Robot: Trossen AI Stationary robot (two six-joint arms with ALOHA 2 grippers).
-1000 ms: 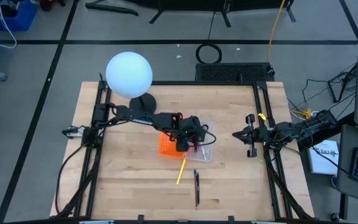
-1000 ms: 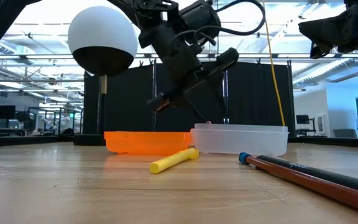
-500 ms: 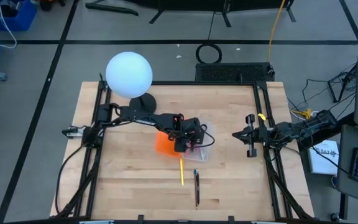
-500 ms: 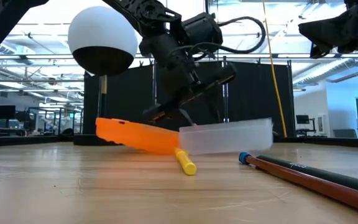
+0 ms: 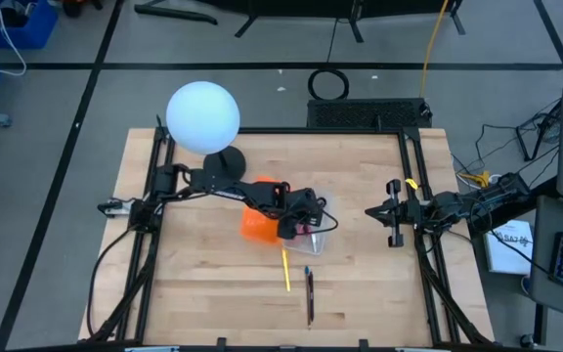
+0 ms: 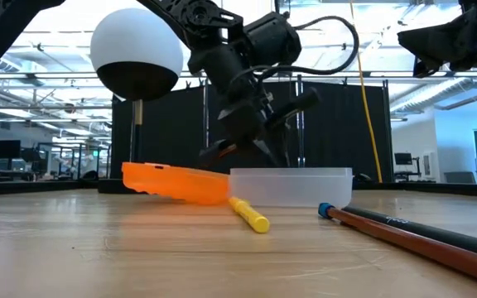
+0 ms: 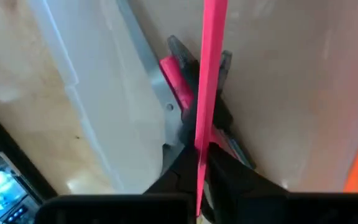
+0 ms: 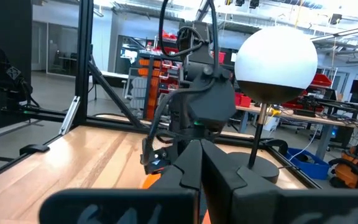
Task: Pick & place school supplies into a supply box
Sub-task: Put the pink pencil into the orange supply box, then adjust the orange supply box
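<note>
The clear supply box (image 5: 324, 238) (image 6: 292, 187) sits mid-table beside a tilted orange tray (image 5: 253, 225) (image 6: 172, 179). My left gripper (image 5: 299, 227) (image 7: 201, 148) reaches down into the box and is shut on a pink-red pen (image 7: 211, 62). Scissors with red-and-black handles (image 7: 178, 79) lie under that pen. A yellow pen (image 5: 285, 270) (image 6: 249, 216) and a dark pen (image 5: 309, 295) (image 6: 412, 236) lie on the table nearer the front. My right gripper (image 5: 392, 212) (image 8: 197, 152) hovers shut at the table's right side, holding nothing. My left gripper pinches the pink-red pen's shaft (image 7: 201, 134) between its two fingers. The pen runs on ahead of the fingertips, in line with the fingers, over the scissors. The fingers slant down into the box from above. Which end of the pen they hold does not show.
A lamp with a white globe (image 5: 203, 115) on a dark round base (image 5: 229, 162) stands at the far left. Black frame rails (image 5: 154, 186) run along both sides of the table. Bare wood (image 5: 213, 293) lies toward the near edge.
The clear box and the orange tray have slid toward the table's left edge. The box tipped up on the way and now sits level, while the tray stays tilted. The yellow pen has turned from slanting to pointing near-to-far. My left gripper has sunk lower into the box.
</note>
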